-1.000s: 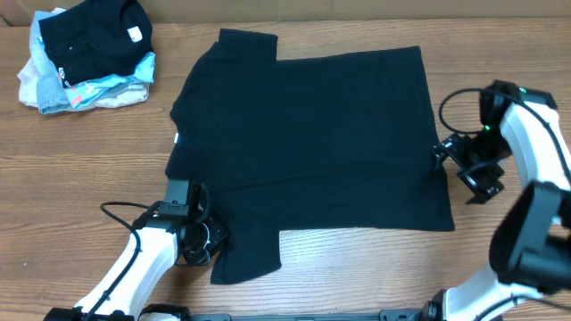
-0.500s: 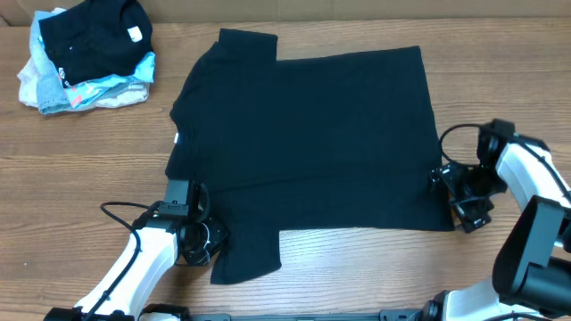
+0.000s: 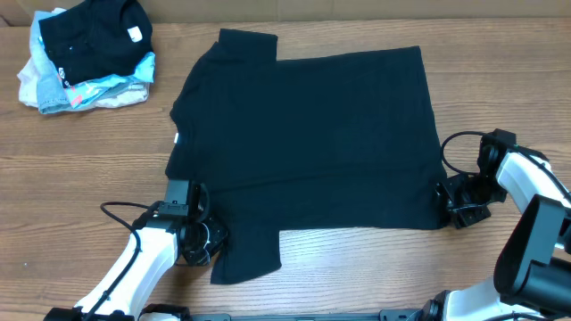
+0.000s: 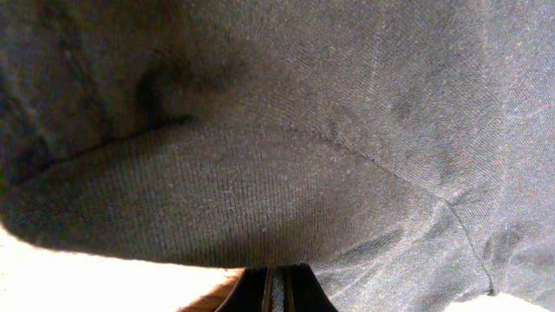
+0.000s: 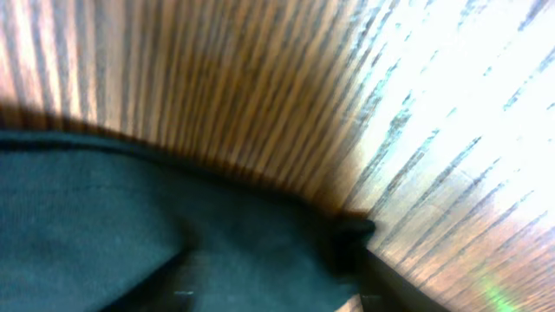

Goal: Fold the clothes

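**Meanwhile, both grippers sat at opposite edges of the flat shirt**

Overhead, the black T-shirt lay spread flat in the middle of the wooden table. Its neck pointed to the robot's left and its hem to the right. A small pale neck label showed at the collar edge. One sleeve reached toward the far side of the table, and the near sleeve reached toward the arms.

The left gripper rested at the left edge of the near sleeve. In the left wrist view dark knit cloth filled nearly the whole picture, bunched just above the fingertips. These were pressed together, pinching the sleeve fabric.

The right gripper was down at the near right corner of the hem. Its wrist view was blurred. It showed only the shirt's edge against the wood grain, so I could not tell whether those jaws had clamped the cloth or stood apart.

A pile of garments lay at the far left corner, well apart from the shirt. It held light blue and pale pieces with a dark one on top.
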Robot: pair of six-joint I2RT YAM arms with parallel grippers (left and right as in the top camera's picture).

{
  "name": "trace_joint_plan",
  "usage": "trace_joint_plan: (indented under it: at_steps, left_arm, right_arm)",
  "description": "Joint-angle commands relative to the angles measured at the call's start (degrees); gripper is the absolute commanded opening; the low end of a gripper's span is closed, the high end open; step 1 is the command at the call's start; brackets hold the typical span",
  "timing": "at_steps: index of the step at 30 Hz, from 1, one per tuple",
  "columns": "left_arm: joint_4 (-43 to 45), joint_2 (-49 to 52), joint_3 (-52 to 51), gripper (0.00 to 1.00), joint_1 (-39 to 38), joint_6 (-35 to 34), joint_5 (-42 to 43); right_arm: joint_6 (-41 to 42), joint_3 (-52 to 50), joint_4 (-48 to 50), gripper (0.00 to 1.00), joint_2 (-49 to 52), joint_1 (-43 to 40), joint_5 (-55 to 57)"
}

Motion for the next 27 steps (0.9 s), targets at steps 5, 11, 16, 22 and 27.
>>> trace_joint_plan:
  at_steps: [5, 11, 16, 22, 27]
  left_arm:
    - [-0.59, 3.08, -4.09, 0.04, -0.44, 0.04, -1.79]
    - [-0.44, 3.08, -4.07, 0.04, -0.44, 0.07, 1.55]
    - [-0.44, 3.08, -3.41, 0.04, -0.44, 4.24, 4.83]
    - [-2.12, 3.06, 0.87, 0.04, -0.44, 10.21, 14.82]
    - [-8.76, 3.06, 7.19, 0.04, -0.44, 12.76, 13.0]
  right_arm:
    - [0.37, -0.26, -0.81, 0.53, -0.35, -0.09, -0.02]
    - [0.39, -0.26, -1.29, 0.04, -0.35, -0.09, 0.37]
    - [0.39, -0.24, -2.38, 0.04, -0.37, -0.09, 0.44]
    - [0.35, 1.16, -4.33, 0.04, -0.76, -0.09, 1.07]
    - [0.37, 4.66, -8.28, 0.04, -2.27, -0.09, 5.44]
